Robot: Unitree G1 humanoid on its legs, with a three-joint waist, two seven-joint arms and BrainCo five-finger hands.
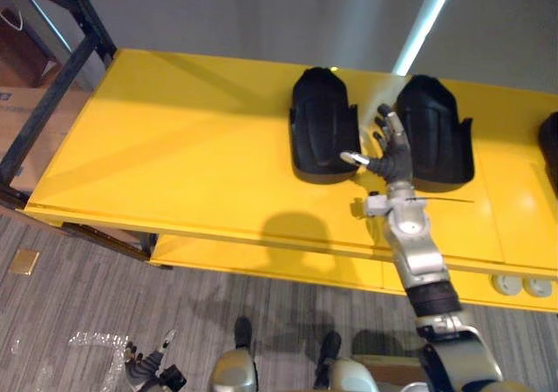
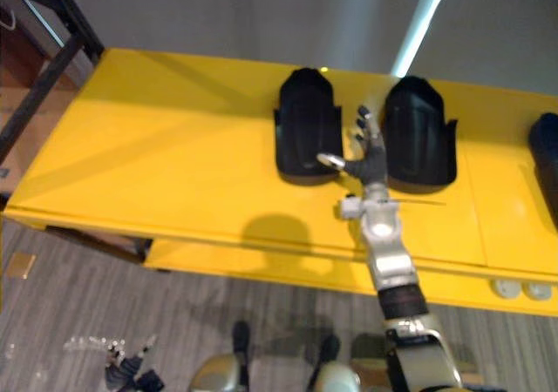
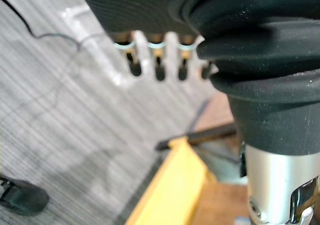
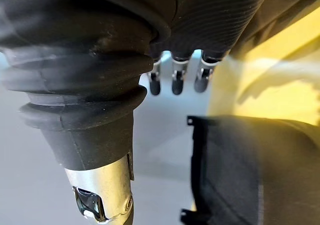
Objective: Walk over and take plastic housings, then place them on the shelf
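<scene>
Two black plastic housings lie side by side on the yellow shelf top (image 1: 192, 157), a left one (image 1: 323, 126) and a right one (image 1: 436, 131). A third housing (image 1: 549, 148) shows partly at the right edge. My right hand (image 1: 392, 152) hovers over the gap between the two, open with its fingers spread. Its thumb points at the left housing's near corner and its fingers (image 4: 172, 82) lie by the right housing's left edge. It holds nothing. The right wrist view shows one housing (image 4: 250, 170) close beside the hand. My left hand (image 1: 144, 370) hangs low over the floor with relaxed fingers (image 3: 135, 67).
A dark metal frame (image 1: 52, 87) stands at the shelf's left end, with a cardboard box (image 1: 17, 104) behind it. A lower yellow level (image 1: 261, 257) juts out in front, carrying two white round parts (image 1: 514, 285). Crumpled clear plastic (image 1: 87, 348) lies on the grey floor.
</scene>
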